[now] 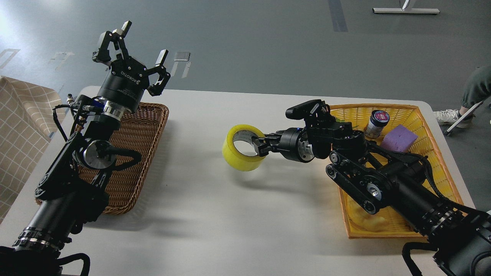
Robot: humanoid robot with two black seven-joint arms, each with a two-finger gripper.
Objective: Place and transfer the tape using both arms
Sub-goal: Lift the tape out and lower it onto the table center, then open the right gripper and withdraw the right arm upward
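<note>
The tape (239,157), a yellow roll with a grey-white core, hangs just above the white table (230,222) near its middle, tilted. My right gripper (259,147) is shut on the roll's right rim, one finger inside the core. My right arm reaches in from the lower right across the yellow basket. My left gripper (142,42) is open and empty, raised high above the far end of the brown wicker tray (134,153), well left of the tape.
A yellow basket (383,109) on the right holds a small jar (376,122), a purple sponge (399,140) and a yellow croissant-like toy (364,222), partly hidden by my arm. A checked cloth (19,126) lies at the left edge.
</note>
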